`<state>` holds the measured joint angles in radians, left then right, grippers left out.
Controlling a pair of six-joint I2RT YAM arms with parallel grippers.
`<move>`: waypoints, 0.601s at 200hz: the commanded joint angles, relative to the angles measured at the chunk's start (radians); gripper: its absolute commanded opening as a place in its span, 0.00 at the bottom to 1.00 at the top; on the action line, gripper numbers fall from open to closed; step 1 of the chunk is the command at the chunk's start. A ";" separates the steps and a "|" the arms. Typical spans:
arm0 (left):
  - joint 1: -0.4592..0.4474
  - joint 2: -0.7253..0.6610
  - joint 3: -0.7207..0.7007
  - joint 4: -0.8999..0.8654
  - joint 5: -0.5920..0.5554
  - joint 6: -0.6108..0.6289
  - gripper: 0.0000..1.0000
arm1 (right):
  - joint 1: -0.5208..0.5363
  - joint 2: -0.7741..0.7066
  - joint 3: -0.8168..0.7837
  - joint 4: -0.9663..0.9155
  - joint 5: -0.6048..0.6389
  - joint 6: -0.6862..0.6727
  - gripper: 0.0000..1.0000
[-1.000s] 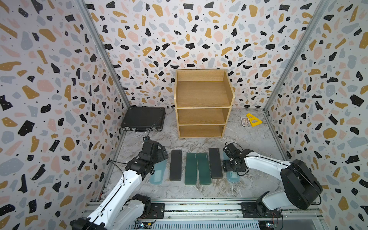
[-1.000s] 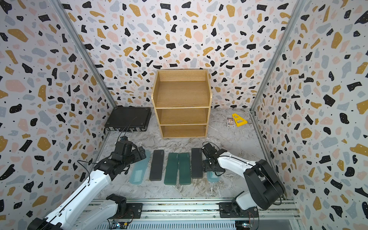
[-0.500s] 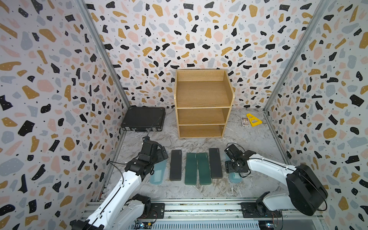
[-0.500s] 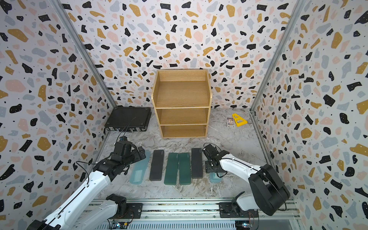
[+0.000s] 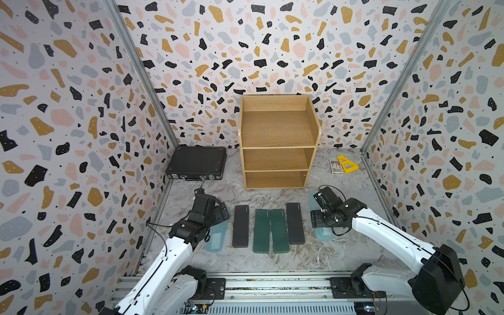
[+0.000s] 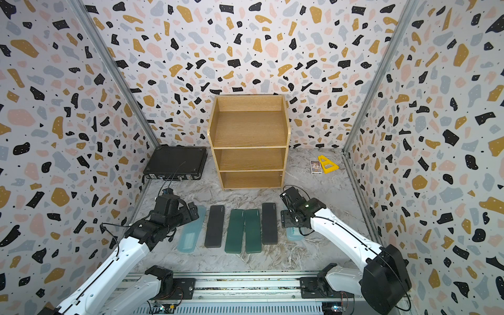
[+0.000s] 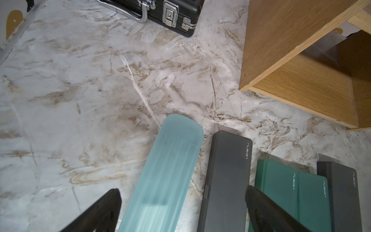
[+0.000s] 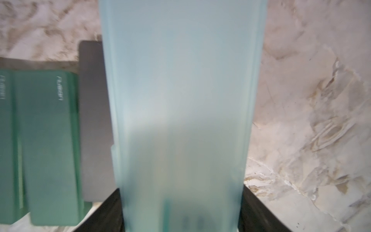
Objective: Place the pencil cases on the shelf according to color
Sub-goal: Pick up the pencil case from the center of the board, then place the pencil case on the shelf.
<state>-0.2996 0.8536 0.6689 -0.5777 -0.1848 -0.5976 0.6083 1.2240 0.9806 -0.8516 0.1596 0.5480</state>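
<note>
The light-wood shelf [image 5: 278,131] [image 6: 249,131] stands at the back with bare tiers. In front of it lies a row of pencil cases: light blue [image 5: 216,237], black [image 5: 240,226], two dark green [image 5: 262,230] [image 5: 278,230], and black [image 5: 295,223]. My right gripper [image 5: 321,218] [image 8: 180,211] is shut on the second light blue case [image 5: 323,234] [image 8: 180,100], with a finger against each long side. In the right wrist view this case covers an edge of the black case [image 8: 94,120]. My left gripper [image 5: 218,215] [image 7: 183,209] hangs open over the left blue case [image 7: 166,170] and the black case [image 7: 224,180].
A large black briefcase [image 5: 196,163] [image 7: 170,12] lies at the back left beside the shelf. A yellow triangular piece [image 5: 347,164] and a small card box [image 5: 335,167] lie at the back right. Patterned walls close three sides, and a metal rail [image 5: 272,286] runs along the front.
The right arm's elbow has swung out to the right while its gripper stays on the blue case, whose far end now shows beyond the gripper. The left arm has not moved.
</note>
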 commanded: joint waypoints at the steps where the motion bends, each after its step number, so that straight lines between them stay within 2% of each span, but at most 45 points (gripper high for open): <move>1: -0.006 -0.006 0.058 -0.033 -0.027 -0.004 1.00 | 0.002 -0.017 0.103 -0.142 -0.006 -0.035 0.39; 82: -0.007 0.022 0.154 -0.091 -0.020 0.006 1.00 | 0.002 0.017 0.375 -0.301 -0.075 -0.081 0.35; 120: -0.007 0.028 0.178 -0.097 -0.014 0.008 1.00 | 0.002 0.078 0.535 -0.375 -0.110 -0.115 0.36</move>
<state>-0.3031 0.8764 0.7994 -0.6571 -0.1925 -0.5957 0.6083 1.2743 1.4136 -1.1400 0.0784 0.4679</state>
